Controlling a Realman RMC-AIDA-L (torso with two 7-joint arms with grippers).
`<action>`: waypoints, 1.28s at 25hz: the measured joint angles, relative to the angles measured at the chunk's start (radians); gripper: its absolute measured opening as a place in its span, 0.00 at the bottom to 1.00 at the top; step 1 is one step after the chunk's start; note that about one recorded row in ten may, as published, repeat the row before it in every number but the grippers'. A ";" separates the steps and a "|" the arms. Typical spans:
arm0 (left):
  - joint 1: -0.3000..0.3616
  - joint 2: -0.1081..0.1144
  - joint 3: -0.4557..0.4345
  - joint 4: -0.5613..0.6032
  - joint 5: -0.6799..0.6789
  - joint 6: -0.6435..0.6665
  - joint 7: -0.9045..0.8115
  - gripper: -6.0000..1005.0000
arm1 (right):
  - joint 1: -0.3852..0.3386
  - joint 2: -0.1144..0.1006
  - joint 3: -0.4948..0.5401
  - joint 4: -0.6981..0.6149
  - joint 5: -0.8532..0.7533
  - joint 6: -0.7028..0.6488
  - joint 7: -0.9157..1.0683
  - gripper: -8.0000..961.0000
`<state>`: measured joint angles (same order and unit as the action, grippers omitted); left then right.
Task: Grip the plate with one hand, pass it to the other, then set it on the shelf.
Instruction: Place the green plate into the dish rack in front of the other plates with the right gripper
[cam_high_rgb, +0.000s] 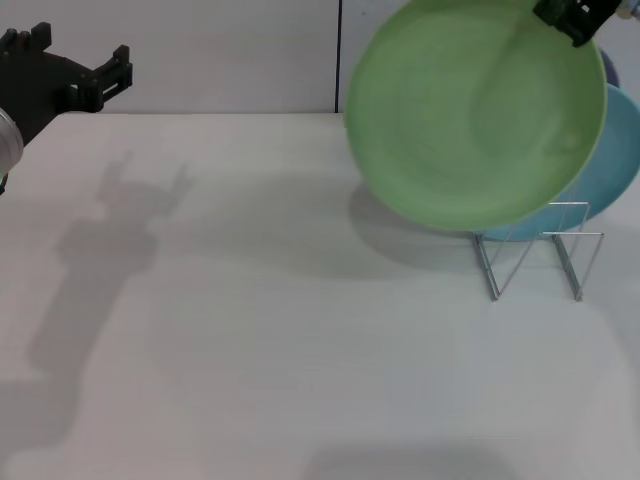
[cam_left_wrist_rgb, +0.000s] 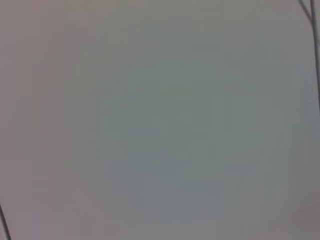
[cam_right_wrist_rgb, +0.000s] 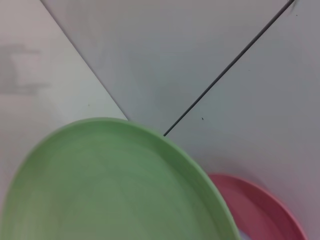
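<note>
Plate (cam_high_rgb: 470, 115), light green, hangs tilted in the air at the far right, clamped at its upper rim by the right gripper (cam_high_rgb: 572, 18) and partly covering a turquoise plate (cam_high_rgb: 615, 165) standing in the wire shelf (cam_high_rgb: 540, 255) on the table (cam_high_rgb: 280, 330). Pink plate rim (cam_right_wrist_rgb: 260, 205) shows beyond it in the right wrist view. Left gripper (cam_high_rgb: 85, 75) is up at the far left, fingers spread and bare.

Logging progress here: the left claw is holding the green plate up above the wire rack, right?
Not quite. The head view shows the right claw holding the green plate above the wire rack; the left claw is far off, empty.
</note>
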<state>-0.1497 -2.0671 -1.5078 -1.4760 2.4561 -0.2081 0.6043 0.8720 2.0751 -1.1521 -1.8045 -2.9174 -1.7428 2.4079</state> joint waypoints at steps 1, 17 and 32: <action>-0.003 0.000 0.000 0.011 -0.004 0.008 -0.002 0.86 | -0.001 -0.001 0.004 -0.004 -0.001 -0.012 -0.012 0.03; -0.013 0.000 0.012 0.047 -0.026 0.018 -0.003 0.86 | -0.044 -0.003 0.061 -0.063 -0.004 -0.026 -0.157 0.04; -0.019 -0.001 0.056 0.066 -0.039 0.041 -0.003 0.86 | -0.124 -0.023 -0.008 -0.115 -0.005 0.018 -0.226 0.03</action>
<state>-0.1689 -2.0680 -1.4519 -1.4100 2.4175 -0.1668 0.6012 0.7483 2.0517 -1.1605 -1.9190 -2.9222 -1.7249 2.1815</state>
